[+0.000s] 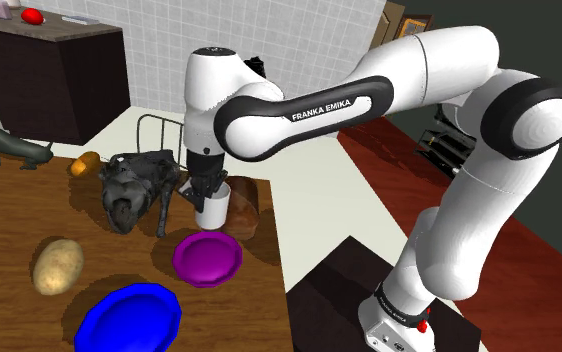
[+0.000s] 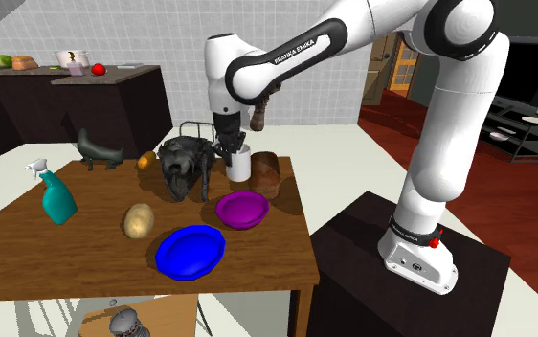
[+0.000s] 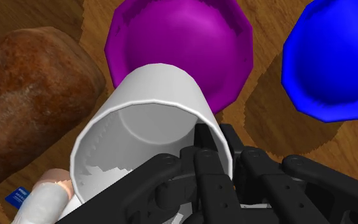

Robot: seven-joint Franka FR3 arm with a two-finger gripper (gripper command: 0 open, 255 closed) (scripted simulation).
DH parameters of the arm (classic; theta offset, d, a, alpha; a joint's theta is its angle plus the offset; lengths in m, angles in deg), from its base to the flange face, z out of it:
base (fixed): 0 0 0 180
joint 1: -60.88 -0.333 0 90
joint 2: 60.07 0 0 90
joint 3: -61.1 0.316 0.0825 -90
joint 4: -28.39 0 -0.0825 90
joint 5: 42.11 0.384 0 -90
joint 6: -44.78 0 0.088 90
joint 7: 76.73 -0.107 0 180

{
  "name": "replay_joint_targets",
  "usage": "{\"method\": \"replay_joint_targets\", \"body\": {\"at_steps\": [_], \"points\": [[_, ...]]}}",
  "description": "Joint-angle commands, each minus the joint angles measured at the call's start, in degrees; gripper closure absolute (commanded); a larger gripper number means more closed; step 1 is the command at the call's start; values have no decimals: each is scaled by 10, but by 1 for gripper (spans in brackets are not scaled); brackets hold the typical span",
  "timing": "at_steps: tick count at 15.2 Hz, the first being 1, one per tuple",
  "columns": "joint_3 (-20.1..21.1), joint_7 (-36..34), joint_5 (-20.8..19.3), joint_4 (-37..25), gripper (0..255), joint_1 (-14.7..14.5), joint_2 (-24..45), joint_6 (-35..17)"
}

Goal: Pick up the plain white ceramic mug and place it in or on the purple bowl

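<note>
Wrist view puts the gripper (image 3: 213,137) closed on the white mug (image 3: 152,95). Its black fingers pinch the wall at the rim, and I am looking straight into the open mouth. I judge the grasp done and the carry in hand.

From the shoulder view the mug (image 1: 212,208) hangs upright under the gripper (image 1: 209,185), just beside the purple bowl (image 1: 207,258) on its far side, close to the table edge that faces the stand. I cannot tell whether its base has cleared the wooden table (image 1: 9,220).

My next move, as I see it, is a short lift, a small shift toward the near edge until the mug sits over the bowl's hollow, then a lowering before I let go. With only one wall pinched, the mug could swing, so I would go slowly.

The mug is a plain, smooth cylinder with a thin wall, matt white outside and greyer within. The purple bowl (image 3: 178,38) is shallow, glossy and faceted round its rim. The blue bowl (image 3: 337,57) beside it has the same build but is wider.

A rough, mottled brown lump (image 3: 31,95), loaf-like, sits touching or nearly touching the mug on the side away from the blue bowl. A dark animal figure (image 1: 139,190) stands close on the mug's other side, toward the table's middle, so the lift should be straight up.
</note>
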Motion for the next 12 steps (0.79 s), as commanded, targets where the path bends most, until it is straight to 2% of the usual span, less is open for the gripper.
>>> {"method": "replay_joint_targets", "body": {"at_steps": [1, 12], "points": [[1, -3, -1, 11, 255, -1, 1, -12], [0, -19, -20, 57, 255, -3, 37, -91]]}}
